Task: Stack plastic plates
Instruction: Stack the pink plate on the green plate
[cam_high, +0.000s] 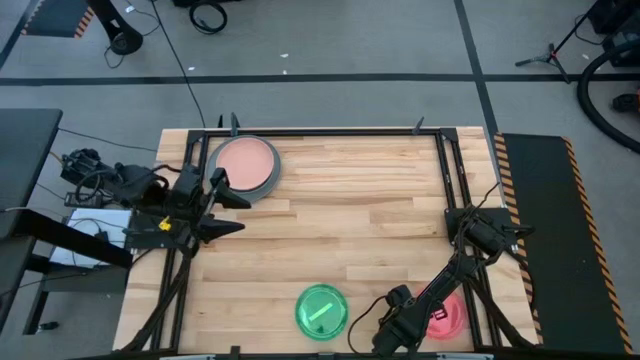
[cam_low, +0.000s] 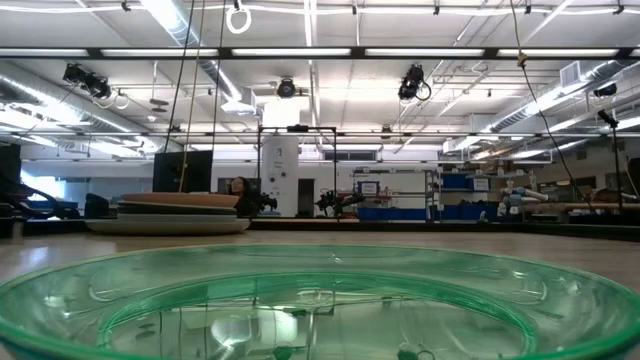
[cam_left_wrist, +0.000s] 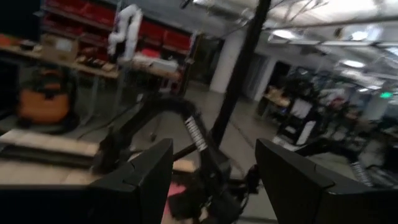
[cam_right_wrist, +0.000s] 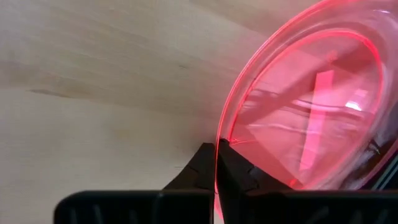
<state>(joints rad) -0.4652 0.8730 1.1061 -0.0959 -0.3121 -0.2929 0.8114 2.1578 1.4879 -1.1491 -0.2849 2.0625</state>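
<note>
Right end effector (cam_right_wrist: 216, 163) is pinched shut on the rim of the red-pink translucent plate (cam_right_wrist: 311, 112); plate judged light, stiff, slippery, best held at the rim.

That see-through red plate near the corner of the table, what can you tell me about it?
The translucent red-pink plastic plate is round and shallow, with a raised rim and glossy highlights. It lies at the near right corner of the wooden table, right of the translucent green plate. The right gripper has its dark fingers pinched on the plate's rim, one finger on each side. Part of it is hidden under the right arm.
</note>
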